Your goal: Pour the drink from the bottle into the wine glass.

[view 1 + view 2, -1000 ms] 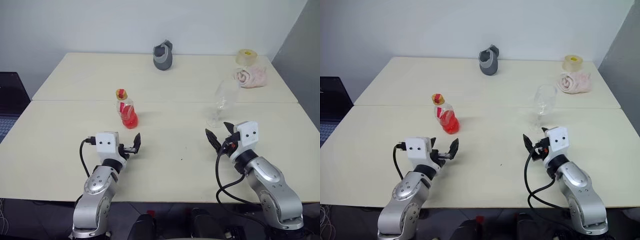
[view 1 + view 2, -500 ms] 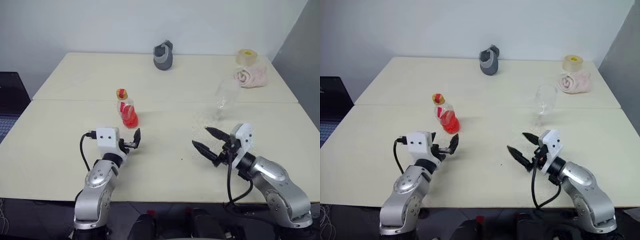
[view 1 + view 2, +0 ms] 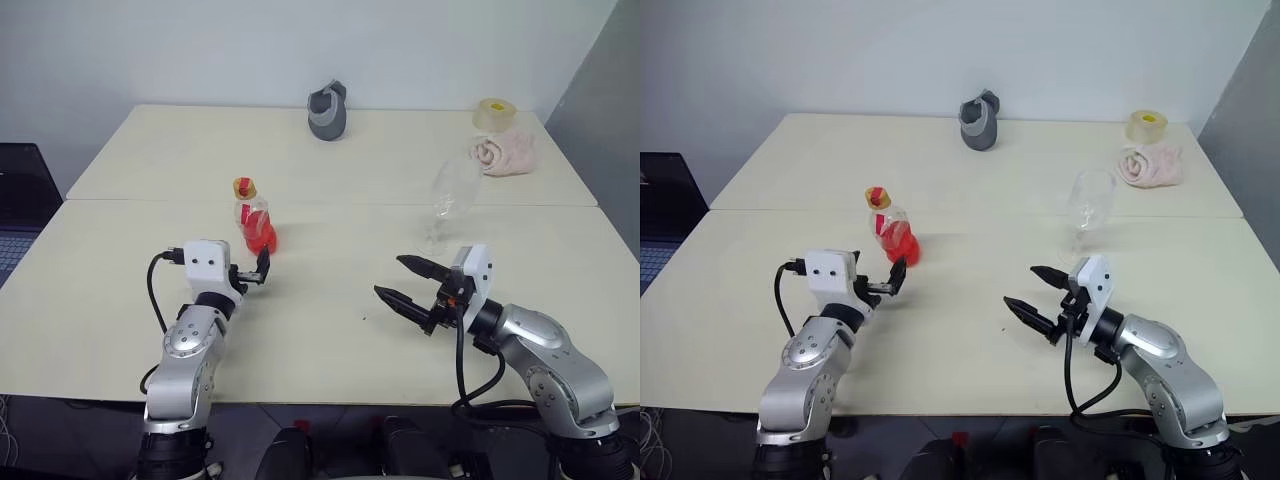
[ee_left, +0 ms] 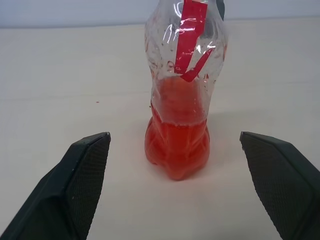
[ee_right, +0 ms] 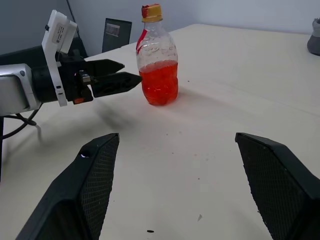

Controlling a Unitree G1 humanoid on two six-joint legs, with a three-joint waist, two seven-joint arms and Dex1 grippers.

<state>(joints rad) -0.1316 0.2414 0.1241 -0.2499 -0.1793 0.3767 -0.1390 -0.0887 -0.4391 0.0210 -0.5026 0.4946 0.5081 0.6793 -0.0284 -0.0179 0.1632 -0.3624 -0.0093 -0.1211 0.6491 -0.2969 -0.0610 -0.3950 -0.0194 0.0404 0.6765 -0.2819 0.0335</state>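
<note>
A: Jaws first. Left gripper (image 3: pixel 262 268) spread wide, nothing between the fingers. In the left wrist view the bottle (image 4: pixel 184 95) stands centred between the two pads, just ahead of them, not touched.

B: Right gripper (image 3: pixel 408 284)?

A: Also spread, empty. It hangs over bare table (image 3: pixel 320 330) and points left, toward the bottle rather than toward the wine glass (image 3: pixel 446 205).

B: Positions of the task items?

A: Bottle upright, left of centre, just beyond the left gripper's tips. The drink (image 5: pixel 159 82) fills roughly the lower half. Yellow-and-red cap (image 5: pixel 151 11) still on. Wine glass upright and empty, right of centre, just behind the right gripper, well apart from the bottle.

B: Other objects?

A: Grey holder (image 3: pixel 327 111) at the far edge, centre. Pink cloth (image 3: pixel 501 152) with a tape roll (image 3: pixel 494 113) behind it at the far right. None near the working area.

B: Risks, as you judge them?

A: Three.
- The bottle wall looks thin and crumpled. A hard squeeze could buckle it; a pad arriving off-centre could tip it or push it away.
- The cap has to come off before any pour. With one gripper holding and the other twisting, the bottle could spin in the grip or spill.
- The glass is tall on a small foot. The right arm is near it, and a swing to the right could knock it over.
</note>
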